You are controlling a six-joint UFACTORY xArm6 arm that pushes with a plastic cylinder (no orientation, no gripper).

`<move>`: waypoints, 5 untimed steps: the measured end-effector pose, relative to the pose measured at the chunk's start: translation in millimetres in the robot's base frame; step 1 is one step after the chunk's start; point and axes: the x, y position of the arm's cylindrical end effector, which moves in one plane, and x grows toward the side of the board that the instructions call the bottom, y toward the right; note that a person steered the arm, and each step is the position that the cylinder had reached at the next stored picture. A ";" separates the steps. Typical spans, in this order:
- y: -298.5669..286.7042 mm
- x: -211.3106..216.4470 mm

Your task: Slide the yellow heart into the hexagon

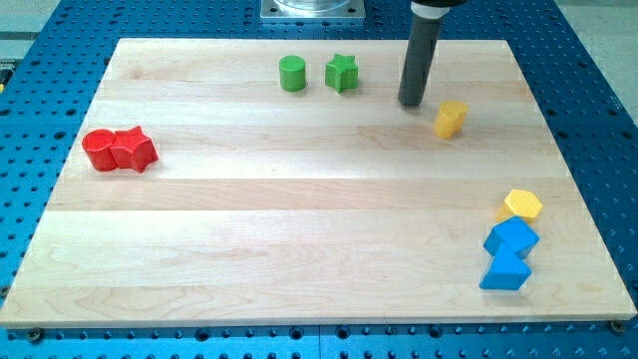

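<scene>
Blue blocks: two angular blue blocks [508, 253] touch each other at the board's 4 o'clock.
Yellow hexagon [522, 204]: touches the upper blue block's top edge.
Red blocks: a red cylinder [99, 150] and a red star-like block [135, 149] touch at 9 o'clock.
Yellow heart [451, 118]: small, yellow, at 2 o'clock, well apart from the hexagon.
My tip [412, 103]: bare dark rod, grasping nothing, just beside the heart at its 10 o'clock.
Green blocks: green cylinder [292, 73] and green star [341, 72] at 12 o'clock.
Writing: none legible.
Surface: pale wooden board [299, 219] on a blue perforated table [588, 60].
</scene>
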 end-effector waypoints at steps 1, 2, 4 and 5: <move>22.1 37.6; 17.6 109.6; -11.5 121.7; -15.4 77.6</move>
